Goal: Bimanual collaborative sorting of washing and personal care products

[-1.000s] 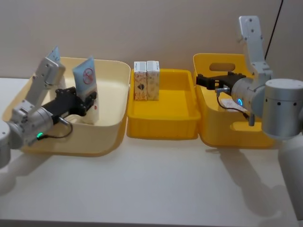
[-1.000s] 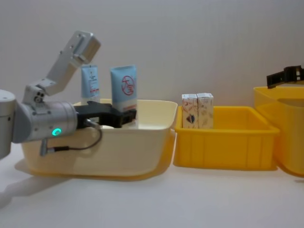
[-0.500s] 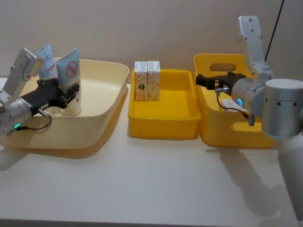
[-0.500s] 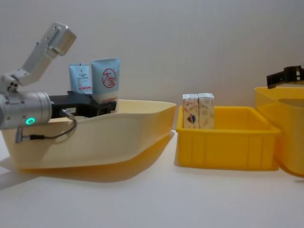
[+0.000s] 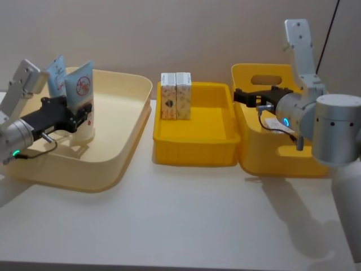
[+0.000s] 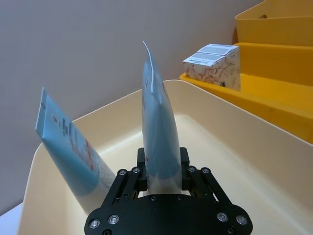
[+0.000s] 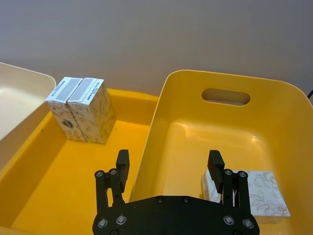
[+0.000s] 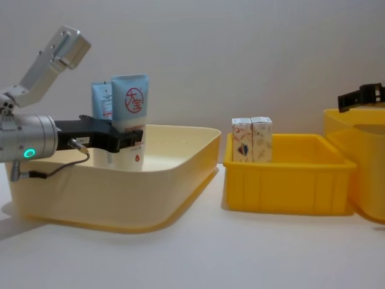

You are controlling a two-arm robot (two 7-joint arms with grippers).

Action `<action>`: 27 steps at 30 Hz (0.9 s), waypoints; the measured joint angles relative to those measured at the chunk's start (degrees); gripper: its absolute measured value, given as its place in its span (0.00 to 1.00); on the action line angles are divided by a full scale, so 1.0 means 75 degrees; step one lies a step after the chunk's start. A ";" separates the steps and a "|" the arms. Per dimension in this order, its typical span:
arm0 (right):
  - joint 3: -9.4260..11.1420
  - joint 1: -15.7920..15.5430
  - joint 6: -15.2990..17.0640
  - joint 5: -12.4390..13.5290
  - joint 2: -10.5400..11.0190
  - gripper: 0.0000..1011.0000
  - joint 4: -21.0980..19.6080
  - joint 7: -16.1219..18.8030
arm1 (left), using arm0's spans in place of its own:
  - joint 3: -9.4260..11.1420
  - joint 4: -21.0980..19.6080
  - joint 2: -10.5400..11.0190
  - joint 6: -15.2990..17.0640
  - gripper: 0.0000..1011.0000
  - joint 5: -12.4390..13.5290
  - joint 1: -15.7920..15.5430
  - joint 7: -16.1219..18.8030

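Observation:
A pale blue squeeze tube (image 5: 82, 90) with a red round logo stands upright in the cream bin (image 5: 132, 121), near its far left corner. My left gripper (image 5: 84, 113) is shut on its lower part (image 6: 159, 132). A second tube (image 5: 56, 70) leans just behind it (image 8: 101, 105). Two white cartons (image 5: 175, 96) stand side by side in the far left corner of the shallow yellow tray (image 5: 194, 152). My right gripper (image 7: 168, 169) hangs open over the deep yellow bin (image 5: 265, 164), holding nothing. Another patterned carton (image 7: 259, 193) lies on that bin's floor.
The three containers stand in a row across the white table, the cream bin angled a little away from the tray. The deep bin has a handle slot (image 7: 226, 96) in its far wall. Open table lies in front of all three containers.
My left gripper has carried the tube leftward, towards the bin's far left corner. The cream bin slid left with it, tipped up half a second ago, and now lies lower. The right arm has not moved.

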 joint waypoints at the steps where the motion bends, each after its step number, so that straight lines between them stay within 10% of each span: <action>1: 0.0001 0.0000 0.0000 0.0000 0.0000 0.99 0.0000 0.0000 | 0.0005 -0.0014 -0.0009 0.0000 0.35 0.0000 0.0005 -0.0023; 27: 0.0000 0.0000 0.0000 0.0000 0.0000 0.99 0.0000 0.0000 | 0.0423 -0.1130 -0.0057 0.0485 0.35 0.0374 -0.0510 -0.0559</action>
